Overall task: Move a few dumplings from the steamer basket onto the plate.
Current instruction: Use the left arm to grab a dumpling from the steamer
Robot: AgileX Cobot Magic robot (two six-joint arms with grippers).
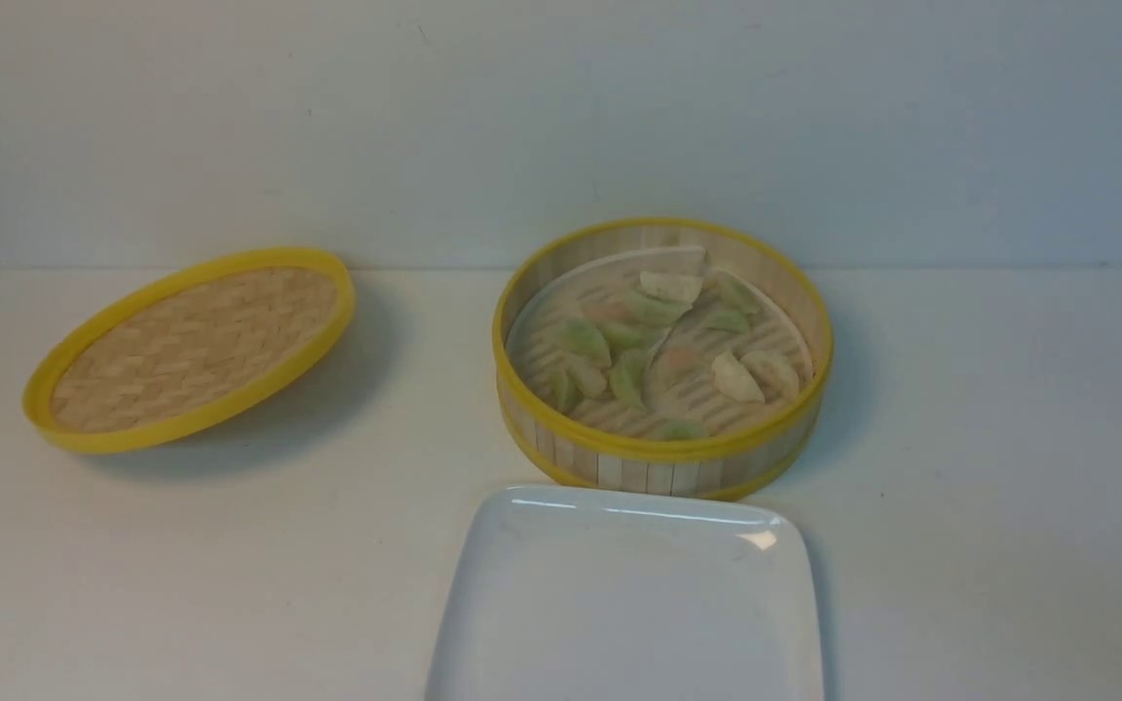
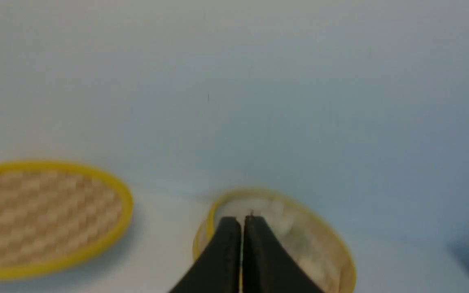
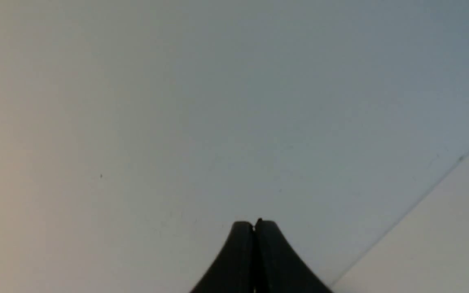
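One woven lid [image 1: 193, 348] sits left of the steamer basket [image 1: 663, 472].

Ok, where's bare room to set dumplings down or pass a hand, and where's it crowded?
The plate is wholly bare, right in front of the steamer basket. Open table lies between the lid and the basket, and to the basket's right. It is crowded inside the basket, where the dumplings lie packed, some overlapping.

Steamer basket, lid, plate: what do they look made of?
Steamer basket: likely bamboo, matte pale vertical slats; yellow rims could be painted or plastic. Lid: woven bamboo-like strips, matte, herringbone pattern, same yellow rim. Plate: glazed ceramic or melamine, glossy white with sharp highlights along its far edge.
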